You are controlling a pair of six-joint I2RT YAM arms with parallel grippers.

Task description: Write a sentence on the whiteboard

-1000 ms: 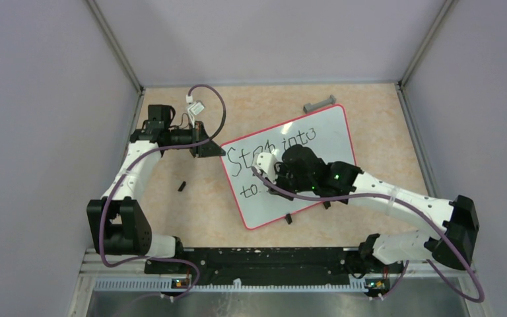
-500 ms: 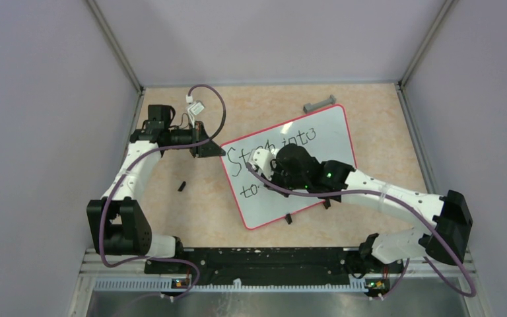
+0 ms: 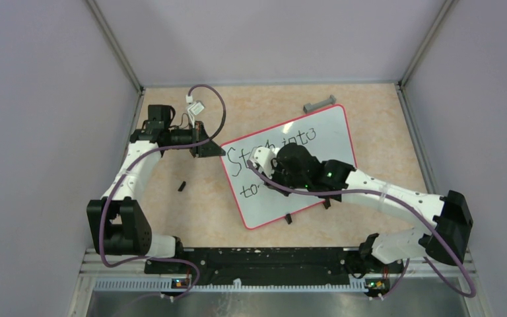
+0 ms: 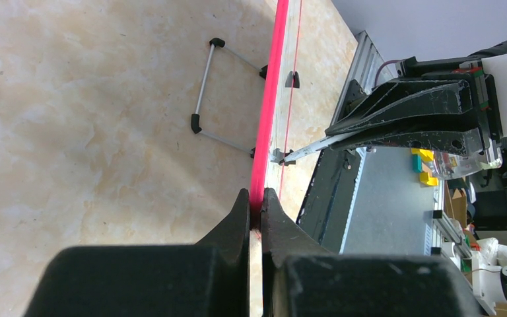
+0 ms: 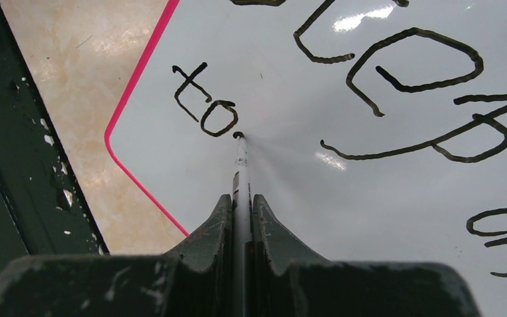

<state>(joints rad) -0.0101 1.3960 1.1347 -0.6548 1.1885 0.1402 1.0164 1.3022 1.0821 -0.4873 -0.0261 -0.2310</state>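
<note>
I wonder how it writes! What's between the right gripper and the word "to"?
The marker: pinched in the right gripper, its tip meets the whiteboard beside "to". Right wrist view.

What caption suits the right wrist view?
Right gripper shut on a marker, tip at the whiteboard beside the written "to".

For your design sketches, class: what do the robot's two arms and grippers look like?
Left arm and right arm: white shells, black joints, a purple cable along each. Left gripper and right gripper: black, wedge-shaped fingers; the right's are white-scuffed.

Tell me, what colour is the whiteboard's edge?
The rim is bright pinkish red, clearest in the left wrist view.
</note>
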